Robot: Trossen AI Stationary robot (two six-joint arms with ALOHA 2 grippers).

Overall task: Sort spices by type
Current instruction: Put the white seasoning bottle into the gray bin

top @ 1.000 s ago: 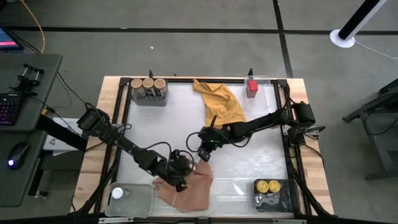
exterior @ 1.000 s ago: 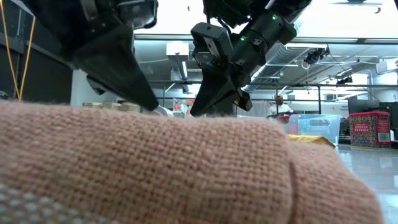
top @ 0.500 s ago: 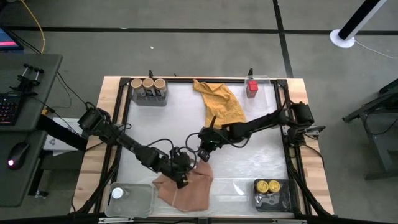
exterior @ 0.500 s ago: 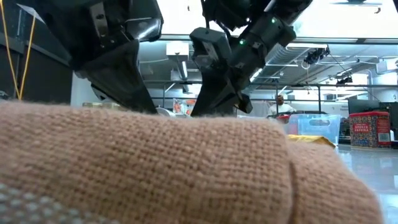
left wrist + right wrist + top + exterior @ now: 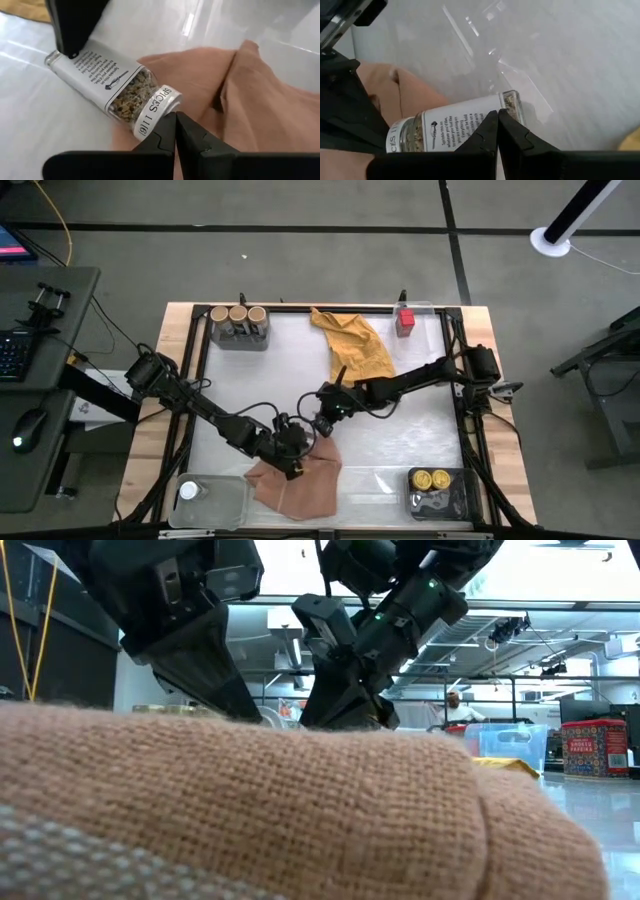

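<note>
A: High view is evenly lit and sharp. The white table (image 5: 250, 380) is bright, with soft glare in the lower right of the frame.

B: Low view?

A: Backlit. Ceiling lights blow out the top, and both arms read as dark silhouettes. The pink cloth (image 5: 250, 810) fills the foreground, soft at the bottom edge.

B: Wrists?

A: Streaky glare on the table; the near fingers are black.
</note>
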